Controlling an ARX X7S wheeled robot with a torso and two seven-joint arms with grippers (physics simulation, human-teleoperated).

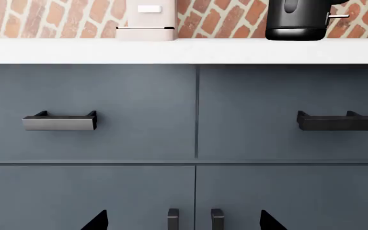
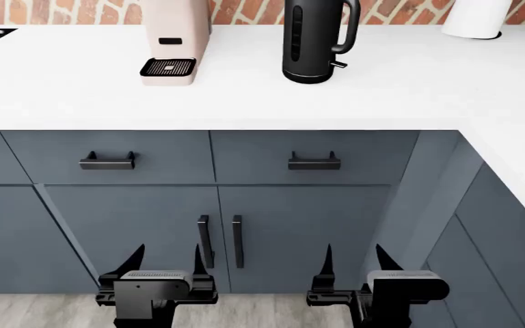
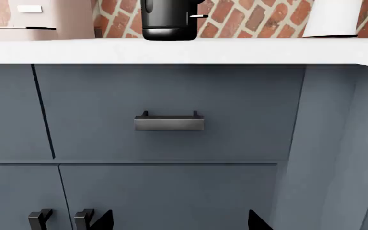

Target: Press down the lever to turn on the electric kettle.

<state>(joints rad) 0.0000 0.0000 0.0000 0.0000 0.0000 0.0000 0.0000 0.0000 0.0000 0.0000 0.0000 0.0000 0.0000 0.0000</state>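
Observation:
The glossy black electric kettle (image 2: 310, 42) stands on the white counter (image 2: 244, 96) near the brick wall, handle to the right. Its lever (image 2: 338, 65) is a small thin tab jutting from the handle foot. The kettle's base also shows in the left wrist view (image 1: 297, 23) with the lever (image 1: 338, 17), and in the right wrist view (image 3: 168, 20) with the lever (image 3: 199, 16). My left gripper (image 2: 164, 263) and right gripper (image 2: 352, 263) are both open and empty, low in front of the cabinet doors, far below the kettle.
A pale pink boxy machine (image 2: 173, 41) stands left of the kettle. A white cylinder (image 2: 475, 17) stands at the back right. Grey drawers with dark handles (image 2: 314, 162) and cabinet doors (image 2: 218, 240) lie below. The counter turns forward along the right side (image 2: 518, 164).

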